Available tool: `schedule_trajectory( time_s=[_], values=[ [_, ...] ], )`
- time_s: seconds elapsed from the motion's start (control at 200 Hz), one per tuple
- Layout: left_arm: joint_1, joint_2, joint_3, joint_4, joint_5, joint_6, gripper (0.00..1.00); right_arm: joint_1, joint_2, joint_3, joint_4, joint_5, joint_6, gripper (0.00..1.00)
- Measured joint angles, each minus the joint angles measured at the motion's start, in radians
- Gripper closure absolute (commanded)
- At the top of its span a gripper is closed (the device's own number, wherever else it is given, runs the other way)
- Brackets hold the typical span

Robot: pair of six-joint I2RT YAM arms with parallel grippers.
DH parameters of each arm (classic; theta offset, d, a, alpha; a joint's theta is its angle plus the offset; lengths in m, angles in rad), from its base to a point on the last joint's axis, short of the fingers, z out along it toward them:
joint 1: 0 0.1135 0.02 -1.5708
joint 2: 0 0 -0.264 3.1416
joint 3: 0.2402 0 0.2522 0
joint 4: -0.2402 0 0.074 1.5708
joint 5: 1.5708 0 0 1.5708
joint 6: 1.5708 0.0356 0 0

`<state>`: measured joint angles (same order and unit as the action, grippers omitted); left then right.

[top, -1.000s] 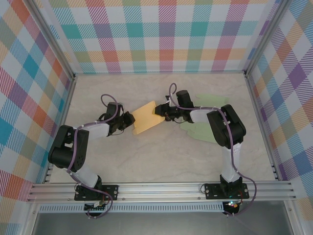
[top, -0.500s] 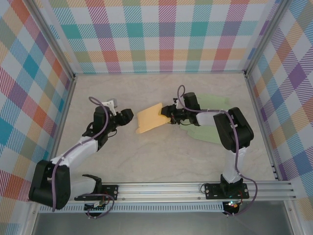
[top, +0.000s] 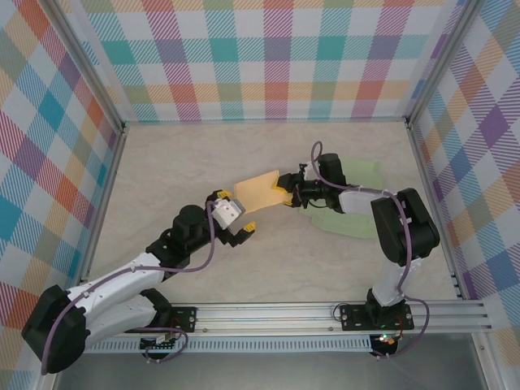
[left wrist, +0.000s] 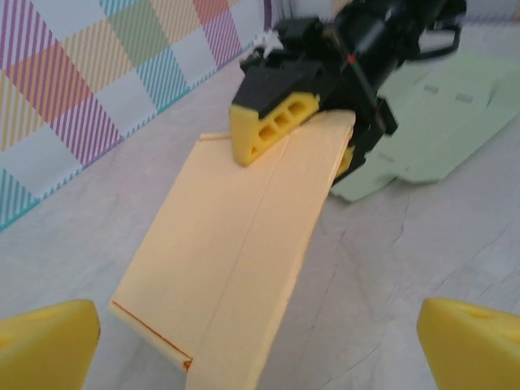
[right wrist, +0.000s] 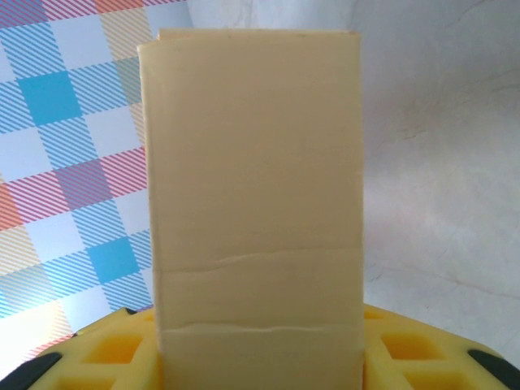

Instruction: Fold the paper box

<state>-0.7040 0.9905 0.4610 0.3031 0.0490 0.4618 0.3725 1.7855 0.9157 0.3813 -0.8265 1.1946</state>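
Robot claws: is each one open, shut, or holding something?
Left gripper: open, empty.
Right gripper: shut on the flat orange paper box.

1. the surface (top: 268,268) is a pale, marbled slab, flat and level. from the top view i read it as bounded by checked walls (top: 268,65) at the far side, the left and the right, with a metal rail (top: 268,313) along its near edge.

2. lying directly on it: one flat green paper blank (top: 345,221), right of centre, flaps spread and pressed to the slab.

3. the yellow paper box (top: 260,191) sits left of the blank, tilted over the surface. i cannot tell whether its lower edge touches.
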Motion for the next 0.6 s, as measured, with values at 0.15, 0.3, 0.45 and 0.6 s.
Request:
schedule_trajectory(
  time_s=[0.15,0.3,0.45,0.6],
  values=[
    [-0.047,0.117,0.062,-0.066,-0.108,0.144,0.00,0.000,-0.015,-0.014,-0.006,-0.011,0.018,0.58],
    [-0.083,0.240,0.111,-0.086,-0.211,0.247,0.00,0.000,-0.016,-0.022,-0.016,-0.023,0.029,0.58],
    [-0.094,0.327,0.142,-0.073,-0.299,0.311,0.06,0.003,-0.016,-0.023,-0.019,-0.024,0.030,0.58],
    [-0.094,0.403,0.180,-0.045,-0.383,0.353,0.14,0.009,-0.016,-0.024,-0.019,-0.027,0.037,0.57]
  ],
)
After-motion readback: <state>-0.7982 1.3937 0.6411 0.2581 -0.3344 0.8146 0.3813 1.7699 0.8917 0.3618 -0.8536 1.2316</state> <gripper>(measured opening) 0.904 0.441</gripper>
